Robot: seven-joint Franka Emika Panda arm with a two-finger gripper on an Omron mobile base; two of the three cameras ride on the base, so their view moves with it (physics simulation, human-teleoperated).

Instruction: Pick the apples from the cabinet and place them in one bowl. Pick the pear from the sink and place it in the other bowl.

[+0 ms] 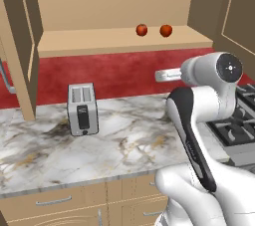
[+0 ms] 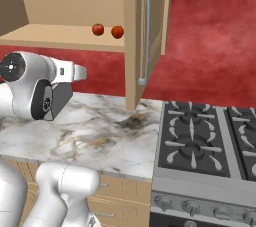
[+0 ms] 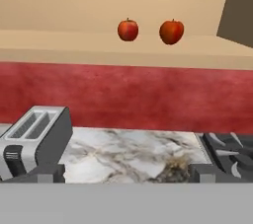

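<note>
Two red apples (image 1: 142, 30) (image 1: 166, 31) sit side by side on the shelf of the open tan cabinet (image 1: 114, 41). In the hand view the apples (image 3: 128, 29) (image 3: 171, 31) are ahead of and above my gripper (image 3: 126, 174). Its fingertips (image 3: 45, 172) stand far apart with nothing between them, so it is open. The gripper (image 1: 160, 75) hovers over the counter in front of the red wall, below the shelf and well short of the apples (image 2: 98, 29) (image 2: 117, 32). The bowls, the pear and the sink are out of view.
A silver toaster (image 1: 82, 109) stands on the marble counter (image 1: 124, 145), left of the gripper. A cabinet door with a silver bar handle (image 2: 144, 36) hangs open to the right of the apples. A gas stove (image 2: 200, 141) adjoins the counter on the right.
</note>
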